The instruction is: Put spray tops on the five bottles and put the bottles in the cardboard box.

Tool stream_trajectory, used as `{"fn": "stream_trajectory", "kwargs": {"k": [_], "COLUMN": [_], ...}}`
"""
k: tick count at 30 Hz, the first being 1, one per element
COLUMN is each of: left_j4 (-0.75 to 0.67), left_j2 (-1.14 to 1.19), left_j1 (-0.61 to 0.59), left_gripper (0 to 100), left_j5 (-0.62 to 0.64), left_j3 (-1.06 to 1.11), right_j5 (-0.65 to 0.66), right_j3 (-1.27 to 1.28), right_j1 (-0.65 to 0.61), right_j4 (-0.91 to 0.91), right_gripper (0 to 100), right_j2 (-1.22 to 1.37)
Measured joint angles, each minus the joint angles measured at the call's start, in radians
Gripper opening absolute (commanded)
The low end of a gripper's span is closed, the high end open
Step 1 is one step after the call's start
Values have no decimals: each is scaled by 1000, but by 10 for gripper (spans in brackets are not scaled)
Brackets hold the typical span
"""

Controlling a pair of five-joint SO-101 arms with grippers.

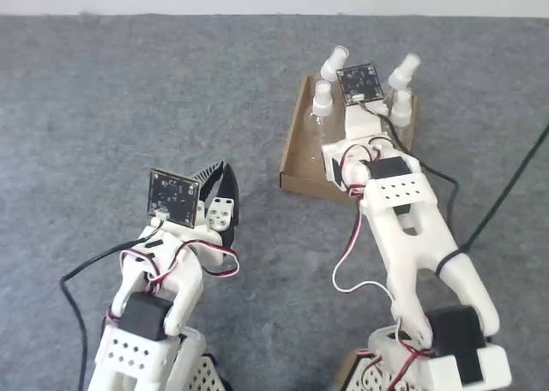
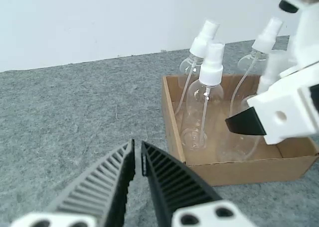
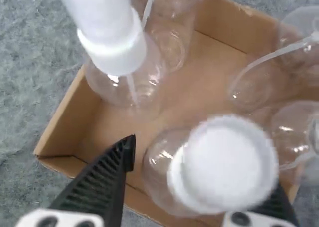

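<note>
Bottle (image 3: 229, 157) was seen between the wide jaws of the right gripper (image 3: 202, 170), inside the cardboard box (image 3: 65, 137); the left gripper (image 2: 138, 152) was seen nearly shut, unloaded.

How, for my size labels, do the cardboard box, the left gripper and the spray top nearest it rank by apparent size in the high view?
1. cardboard box, largest even with the right arm covering part.
2. left gripper, possibly enlarged by nearness to the camera.
3. spray top, clearly smallest.
</note>
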Motion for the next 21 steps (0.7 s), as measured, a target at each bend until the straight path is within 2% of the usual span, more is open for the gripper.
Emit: {"fn": "stream_trajectory", "kwargs": {"k": [4,12,21], "left_j4": [0,0,0], "left_j2": [0,0,0], "left_j1": [0,0,0], "left_gripper": [11,11,11], "left_j5": [0,0,0], "left_j3": [0,0,0], "right_j5": [0,0,0], "right_j3": [-35,-227,-354], "right_j1": [-5,-5,-6], "right_j4": [23,242,385], "right_gripper": [262,262,263], "right_j2": [3,3,3]}}
